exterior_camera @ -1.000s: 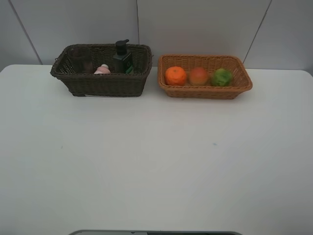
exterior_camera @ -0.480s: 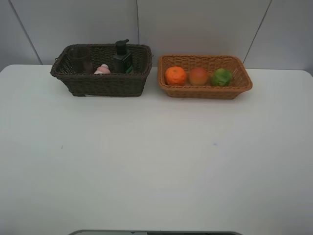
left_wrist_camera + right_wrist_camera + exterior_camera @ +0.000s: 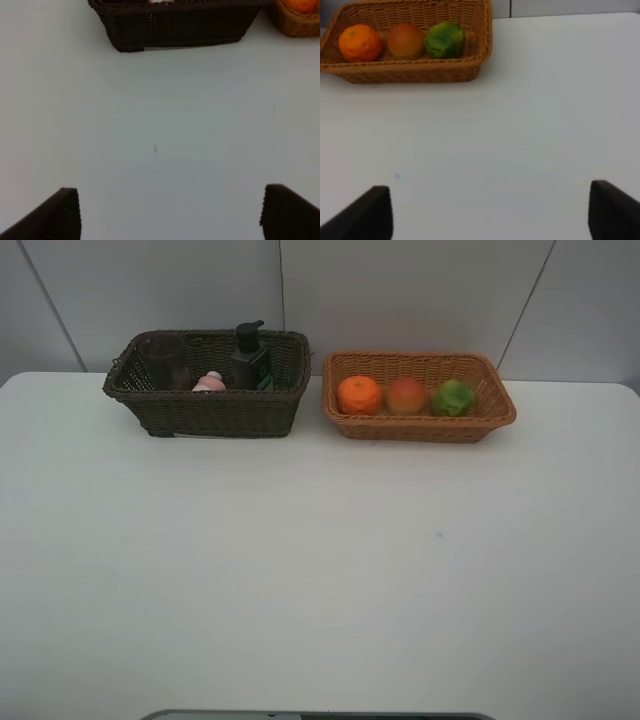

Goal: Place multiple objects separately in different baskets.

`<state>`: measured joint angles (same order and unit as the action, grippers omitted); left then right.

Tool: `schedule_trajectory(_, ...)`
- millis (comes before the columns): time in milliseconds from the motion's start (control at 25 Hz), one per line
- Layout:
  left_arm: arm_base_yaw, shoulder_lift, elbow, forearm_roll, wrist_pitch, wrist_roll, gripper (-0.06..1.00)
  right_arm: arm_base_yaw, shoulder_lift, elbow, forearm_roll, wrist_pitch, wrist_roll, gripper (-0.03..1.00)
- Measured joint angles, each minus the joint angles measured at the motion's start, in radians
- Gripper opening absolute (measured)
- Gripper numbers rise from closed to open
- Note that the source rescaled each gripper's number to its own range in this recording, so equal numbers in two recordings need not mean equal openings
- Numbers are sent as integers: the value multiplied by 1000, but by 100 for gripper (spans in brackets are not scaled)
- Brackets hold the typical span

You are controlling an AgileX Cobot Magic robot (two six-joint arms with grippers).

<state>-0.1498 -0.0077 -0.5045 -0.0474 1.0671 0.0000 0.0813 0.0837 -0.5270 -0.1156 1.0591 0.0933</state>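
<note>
On the white tabletop (image 3: 320, 570), the dark brown wicker basket (image 3: 215, 410) is seen at 11 o'clock holding the mauve cup (image 3: 165, 362), pink tube (image 3: 209, 383) and dark green pump bottle (image 3: 250, 358). The tan wicker basket (image 3: 420, 426) at 1 o'clock holds the orange (image 3: 359, 394), peach (image 3: 406, 395) and green fruit (image 3: 453, 397) in a row. The jaws of the left gripper (image 3: 170, 212) and right gripper (image 3: 490, 212) are spread wide apart and empty above bare tabletop.

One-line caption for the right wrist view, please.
Open right gripper above bare table; tan basket holds orange, peach, green fruit.
</note>
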Motion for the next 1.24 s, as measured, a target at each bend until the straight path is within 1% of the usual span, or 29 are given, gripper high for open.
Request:
schedule_trajectory(480, 3, 0, 0, -1, 0, 0, 92, 0, 0, 0, 0, 0, 0, 61)
schedule_trajectory(560, 24, 0, 0, -2, 0, 0, 92, 0, 0, 0, 0, 0, 0, 61)
schedule_trajectory(680, 84, 0, 0, -2, -3, 0, 92, 0, 0, 0, 0, 0, 0, 61)
schedule_trajectory(800, 125, 0, 0, -3, -3, 0, 92, 0, 0, 0, 0, 0, 0, 61)
schedule_trajectory(1240, 129, 0, 0, -3, -3, 0, 92, 0, 0, 0, 0, 0, 0, 61)
